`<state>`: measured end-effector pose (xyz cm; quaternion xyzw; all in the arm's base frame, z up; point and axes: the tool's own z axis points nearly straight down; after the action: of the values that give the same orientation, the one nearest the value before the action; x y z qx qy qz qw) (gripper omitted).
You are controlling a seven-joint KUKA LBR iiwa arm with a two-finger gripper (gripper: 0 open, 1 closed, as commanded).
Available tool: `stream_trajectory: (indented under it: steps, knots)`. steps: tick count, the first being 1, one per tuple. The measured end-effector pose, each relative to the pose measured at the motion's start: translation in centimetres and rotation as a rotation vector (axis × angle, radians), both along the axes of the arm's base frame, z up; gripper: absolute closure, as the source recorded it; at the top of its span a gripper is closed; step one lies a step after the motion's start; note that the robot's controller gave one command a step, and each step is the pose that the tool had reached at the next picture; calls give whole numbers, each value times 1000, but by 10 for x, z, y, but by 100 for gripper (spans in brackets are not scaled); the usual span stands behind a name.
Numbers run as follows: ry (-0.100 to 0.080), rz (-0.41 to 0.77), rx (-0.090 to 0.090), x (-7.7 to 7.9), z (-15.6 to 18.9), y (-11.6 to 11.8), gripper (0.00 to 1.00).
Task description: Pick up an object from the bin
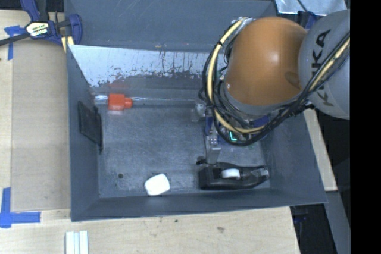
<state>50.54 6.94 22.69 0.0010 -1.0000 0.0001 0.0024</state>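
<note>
My gripper (212, 149) hangs below the arm's wrist in the right half of the bin, low over the floor. Right in front of it, against the front wall, lies a black tape dispenser (232, 177) with a white roll in it. The gripper stands just above the dispenser's left end, and nothing shows in its grasp. A white rounded lump (157, 185) rests on the floor near the front wall, to the gripper's left.
A clear tube with an orange cap (119, 102) lies along the foot of the back wall at the left. A black flat piece (90, 124) leans against the left wall. The arm's wrist and cables cover the bin's right back part.
</note>
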Motion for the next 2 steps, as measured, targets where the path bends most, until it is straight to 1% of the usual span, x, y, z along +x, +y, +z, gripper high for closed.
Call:
stream_trajectory:
  steps: [1, 2]
  knots:
    - [-1, 327, 2, -18, -106, 58, 0]
    - [-2, 421, 0, -11, -144, 39, 0]
